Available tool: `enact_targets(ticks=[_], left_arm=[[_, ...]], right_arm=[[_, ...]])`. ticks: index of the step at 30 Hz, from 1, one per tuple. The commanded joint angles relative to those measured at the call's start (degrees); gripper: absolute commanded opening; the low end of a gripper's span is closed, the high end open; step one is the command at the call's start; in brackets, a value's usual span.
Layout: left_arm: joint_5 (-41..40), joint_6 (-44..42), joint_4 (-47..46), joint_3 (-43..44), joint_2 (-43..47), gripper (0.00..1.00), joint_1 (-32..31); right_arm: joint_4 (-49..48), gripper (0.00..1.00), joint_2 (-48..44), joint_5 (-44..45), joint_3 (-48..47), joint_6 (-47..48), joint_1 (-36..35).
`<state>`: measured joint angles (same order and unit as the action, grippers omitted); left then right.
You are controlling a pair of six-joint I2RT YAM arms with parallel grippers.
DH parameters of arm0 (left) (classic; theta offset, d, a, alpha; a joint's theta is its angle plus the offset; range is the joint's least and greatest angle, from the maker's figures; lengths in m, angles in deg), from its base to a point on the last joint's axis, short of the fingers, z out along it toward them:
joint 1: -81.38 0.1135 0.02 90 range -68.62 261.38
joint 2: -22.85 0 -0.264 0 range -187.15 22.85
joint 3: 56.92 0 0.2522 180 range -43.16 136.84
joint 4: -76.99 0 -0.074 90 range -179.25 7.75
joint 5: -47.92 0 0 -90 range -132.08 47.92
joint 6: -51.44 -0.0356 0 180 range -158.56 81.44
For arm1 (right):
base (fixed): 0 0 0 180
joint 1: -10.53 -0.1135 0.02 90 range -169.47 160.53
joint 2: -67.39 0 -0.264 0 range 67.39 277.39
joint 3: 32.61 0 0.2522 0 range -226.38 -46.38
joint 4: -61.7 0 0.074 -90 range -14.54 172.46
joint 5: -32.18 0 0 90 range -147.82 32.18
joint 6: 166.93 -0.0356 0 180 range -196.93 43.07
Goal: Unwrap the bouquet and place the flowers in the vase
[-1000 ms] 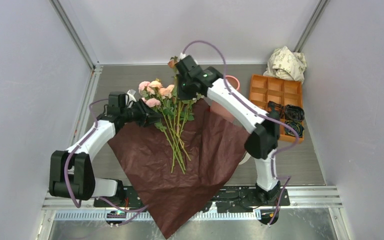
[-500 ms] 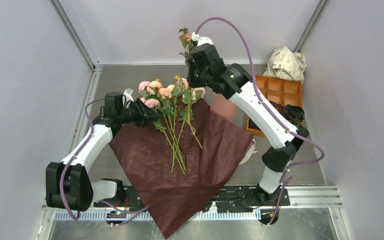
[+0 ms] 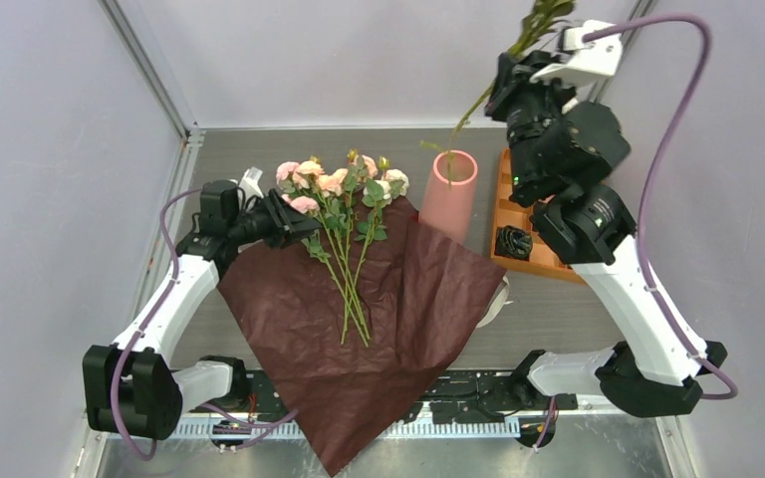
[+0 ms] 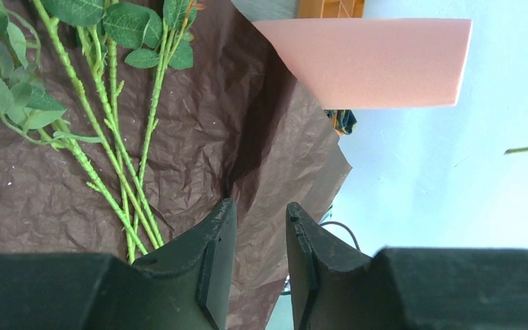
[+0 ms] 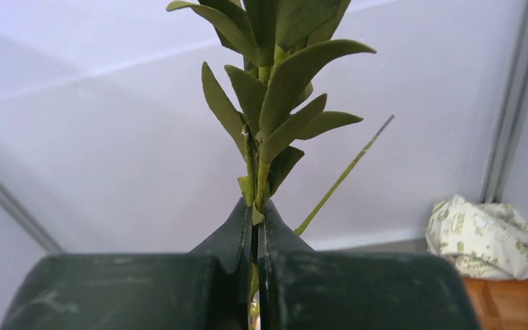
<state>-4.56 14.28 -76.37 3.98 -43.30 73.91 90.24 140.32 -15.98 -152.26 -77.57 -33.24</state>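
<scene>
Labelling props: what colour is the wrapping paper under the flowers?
Dark maroon; the wrapping paper shows best in the top external view.

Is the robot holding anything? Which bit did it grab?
Yes. The right gripper pinches one stem high up, just under its leafy top, with the bottom end in the air above the vase. The left gripper holds nothing.

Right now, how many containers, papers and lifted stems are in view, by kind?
Vase: 1
Orange tray: 1
Dark red paper sheet: 1
White paper ball: 1
Lifted stem, in right end effector: 1
Total: 5
</scene>
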Motion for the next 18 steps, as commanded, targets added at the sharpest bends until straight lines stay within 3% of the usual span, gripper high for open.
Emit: enact_targets(ticks=[1, 9, 18], left_arm=[[1.1, -1.7, -1.7, 2.9, 0.9, 0.34, -0.3], [0.9, -1.8, -1.9, 2.4, 1.0, 0.34, -0.3], [0.8, -1.9, -1.8, 2.6, 1.2, 0.34, -0.3]], right_arm=[[-17.9, 0.01, 0.9, 6.0, 2.5, 12.3, 0.0], [-27.0, 0.01, 5.3, 6.2, 4.6, 19.0, 0.8], [-35.4, 0.01, 4.4, 7.4, 18.7, 17.4, 3.2]])
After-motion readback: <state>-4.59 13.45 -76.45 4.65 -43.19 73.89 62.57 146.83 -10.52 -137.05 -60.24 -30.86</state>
